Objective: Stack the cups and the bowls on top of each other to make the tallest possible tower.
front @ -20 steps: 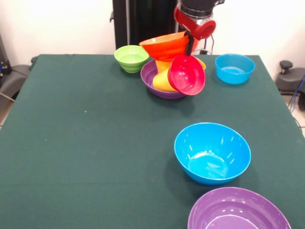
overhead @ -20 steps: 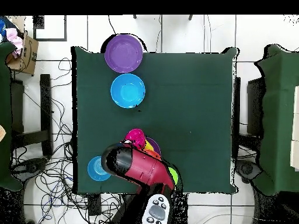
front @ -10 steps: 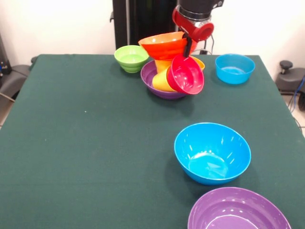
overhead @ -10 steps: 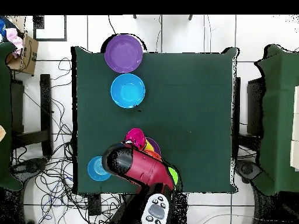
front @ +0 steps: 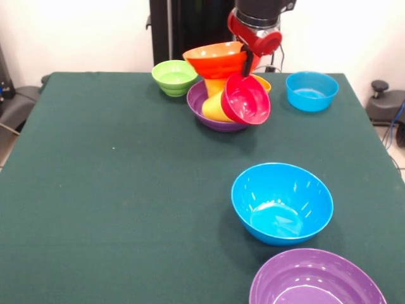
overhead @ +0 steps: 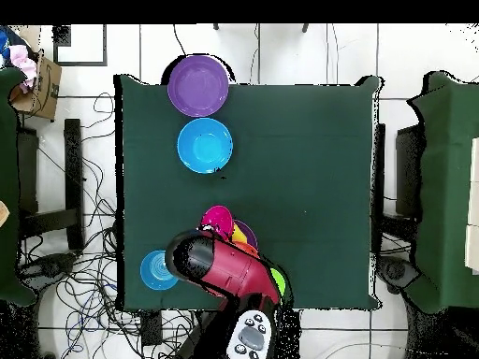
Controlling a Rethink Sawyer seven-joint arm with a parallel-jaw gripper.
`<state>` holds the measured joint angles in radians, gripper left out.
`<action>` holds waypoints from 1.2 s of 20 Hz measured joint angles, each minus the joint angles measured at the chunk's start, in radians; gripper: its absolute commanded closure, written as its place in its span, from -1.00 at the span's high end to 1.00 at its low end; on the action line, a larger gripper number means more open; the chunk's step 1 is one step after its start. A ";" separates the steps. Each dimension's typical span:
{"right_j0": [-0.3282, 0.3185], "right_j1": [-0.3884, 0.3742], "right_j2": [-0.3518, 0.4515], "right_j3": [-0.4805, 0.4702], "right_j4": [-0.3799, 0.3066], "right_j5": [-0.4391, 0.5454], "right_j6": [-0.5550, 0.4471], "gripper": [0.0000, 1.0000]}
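Note:
My gripper [front: 247, 62] is shut on the upper rim of the small red bowl [front: 247, 99], which hangs tilted with its mouth facing the camera. Right behind it stands the tower: a purple bowl [front: 201, 101] holding a leaning yellow cup [front: 215, 107], with an orange bowl [front: 216, 60] on top. An orange rim [front: 265, 82] peeks out behind the red bowl. In the overhead view the arm [overhead: 220, 266] covers most of the tower; the red bowl [overhead: 217, 222] and the purple bowl's edge [overhead: 249, 232] show beside it.
A light green bowl [front: 174, 77] sits left of the tower and a small blue bowl [front: 311, 90] to its right. A large blue bowl [front: 281, 202] and a large purple bowl [front: 316, 282] stand near the front right of the green table [front: 114, 190].
The gripper has sunk slightly and shifted a little left, carrying the red bowl with it. The tower's orange bowl has also shifted slightly left; the other bowls have not moved.

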<state>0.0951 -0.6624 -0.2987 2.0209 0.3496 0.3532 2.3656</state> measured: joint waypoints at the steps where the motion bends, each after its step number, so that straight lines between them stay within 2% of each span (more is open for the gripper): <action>1: 0.000 0.002 -0.002 0.000 0.000 0.000 0.000 -1.00; 24: -0.036 0.058 -0.007 -0.006 -0.001 -0.003 0.000 -1.00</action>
<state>0.0589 -0.6048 -0.3058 2.0150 0.3482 0.3501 2.3656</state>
